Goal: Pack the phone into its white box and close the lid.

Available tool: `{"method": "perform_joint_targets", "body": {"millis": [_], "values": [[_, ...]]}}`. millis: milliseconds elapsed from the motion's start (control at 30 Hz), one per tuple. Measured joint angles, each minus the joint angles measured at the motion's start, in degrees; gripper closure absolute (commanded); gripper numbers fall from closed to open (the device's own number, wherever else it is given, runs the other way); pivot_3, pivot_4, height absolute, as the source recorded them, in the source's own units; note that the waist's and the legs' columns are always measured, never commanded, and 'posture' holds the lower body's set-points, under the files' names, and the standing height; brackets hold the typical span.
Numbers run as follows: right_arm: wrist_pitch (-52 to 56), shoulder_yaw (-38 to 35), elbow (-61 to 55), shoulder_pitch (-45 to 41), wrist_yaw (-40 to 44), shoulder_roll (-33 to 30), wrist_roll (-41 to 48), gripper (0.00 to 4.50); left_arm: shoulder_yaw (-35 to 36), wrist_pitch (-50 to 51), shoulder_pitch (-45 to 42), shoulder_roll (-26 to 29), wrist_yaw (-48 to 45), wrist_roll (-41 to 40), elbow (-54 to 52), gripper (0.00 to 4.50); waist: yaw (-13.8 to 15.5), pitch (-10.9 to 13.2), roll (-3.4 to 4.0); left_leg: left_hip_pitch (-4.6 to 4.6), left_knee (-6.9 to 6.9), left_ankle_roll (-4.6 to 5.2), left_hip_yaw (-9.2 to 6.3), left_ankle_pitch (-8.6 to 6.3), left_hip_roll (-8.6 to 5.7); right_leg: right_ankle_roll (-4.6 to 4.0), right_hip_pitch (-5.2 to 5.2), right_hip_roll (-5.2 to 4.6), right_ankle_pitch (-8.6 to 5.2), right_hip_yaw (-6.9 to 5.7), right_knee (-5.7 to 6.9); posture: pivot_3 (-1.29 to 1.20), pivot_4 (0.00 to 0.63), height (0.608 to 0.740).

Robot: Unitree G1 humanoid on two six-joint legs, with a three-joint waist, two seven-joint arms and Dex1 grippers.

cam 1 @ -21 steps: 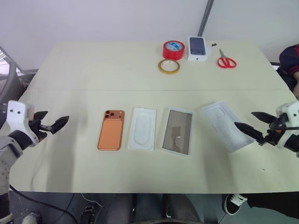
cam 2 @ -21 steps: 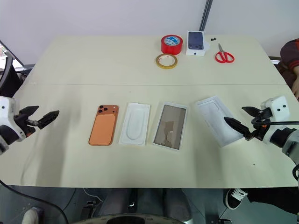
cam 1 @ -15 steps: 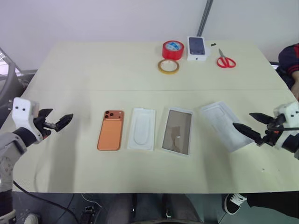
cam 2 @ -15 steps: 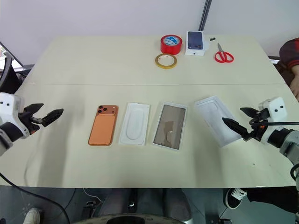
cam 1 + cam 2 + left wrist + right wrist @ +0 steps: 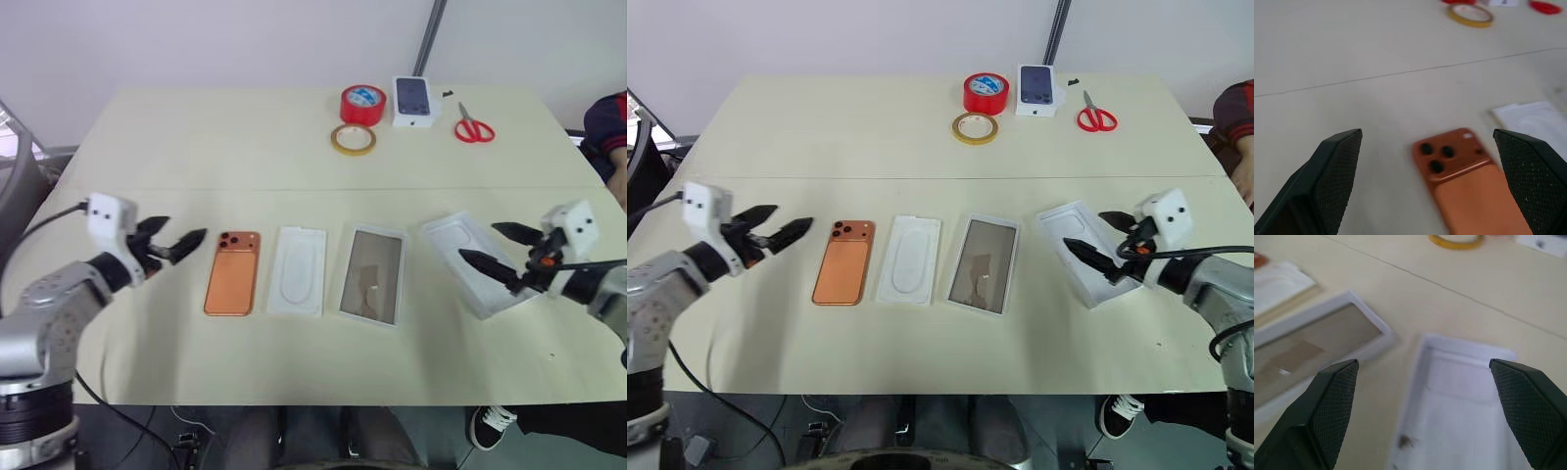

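The orange phone (image 5: 233, 272) lies back up on the table, camera block at its far end. To its right lie a white insert tray (image 5: 298, 270), the open white box (image 5: 372, 276) with a glossy grey-brown inside, and the lid (image 5: 453, 243), inner face up and angled. My left gripper (image 5: 187, 227) is open just left of the phone and points at it; its wrist view shows the phone (image 5: 1464, 181) between the fingers. My right gripper (image 5: 477, 241) is open above the lid (image 5: 1464, 396), holding nothing.
At the table's far edge sit a red tape roll (image 5: 363, 103), a yellow tape ring (image 5: 354, 139), a smaller white box with a dark phone picture (image 5: 414, 101) and red scissors (image 5: 474, 127). A person's sleeve (image 5: 607, 122) shows at the right edge.
My left gripper has moved right, close to the phone. My right gripper has moved left over the lid. Both stay open; the things on the table have not moved.
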Motion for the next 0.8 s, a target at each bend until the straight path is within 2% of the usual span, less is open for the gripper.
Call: {"method": "perform_joint_targets", "body": {"millis": [133, 300, 367, 600, 800], "values": [[2.1, 5.8, -7.5, -2.4, -1.0, 0.2, 1.0, 0.04, -3.6, 7.2, -1.1, -1.7, 0.5, -6.2, -4.2, 0.0, -0.1, 0.0, 0.0, 0.0, 0.0, 0.0, -0.03, 0.0, 0.01, 0.0, 0.0, 0.02, 0.0, 0.0, 0.01, 0.0, 0.15, 0.74], [4.3, 13.1, -13.2, -3.7, -3.6, 2.2, 0.7, 0.04, -8.4, 14.4, -3.0, -2.0, 4.0, -7.6, -5.6, 0.0, 0.2, 0.0, 0.0, -0.01, 0.07, 0.0, -0.06, 0.0, -0.02, 0.0, 0.02, 0.02, 0.0, -0.01, 0.01, 0.0, 0.15, 0.74], [4.8, 14.8, -15.1, -3.2, -4.4, 2.4, 0.6, 0.04, -8.7, 17.1, -4.3, -4.2, 6.1, -8.6, -5.3, 0.0, 0.3, 0.0, -0.01, -0.04, 0.1, 0.0, -0.08, 0.0, -0.04, 0.0, 0.02, 0.0, 0.0, -0.01, 0.01, 0.0, 0.15, 0.74], [4.9, 15.4, -16.0, -1.0, -5.7, 2.3, -0.5, 0.04, -13.5, 24.9, -6.7, -5.7, 9.5, -9.8, -4.8, 0.0, 0.0, 0.0, -0.04, -0.03, 0.11, 0.0, -0.1, 0.0, -0.03, 0.0, 0.02, 0.05, 0.0, -0.01, 0.02, 0.0, 0.15, 0.74], [4.9, 15.2, -16.2, -0.9, -5.7, 2.2, -1.0, 0.04, -13.8, 26.3, -7.3, -7.4, 11.5, -9.7, -4.3, 0.0, 0.0, 0.0, -0.04, -0.02, 0.11, -0.01, -0.1, 0.0, -0.02, 0.0, 0.01, 0.05, 0.0, -0.01, 0.03, 0.0, 0.15, 0.74]]}}
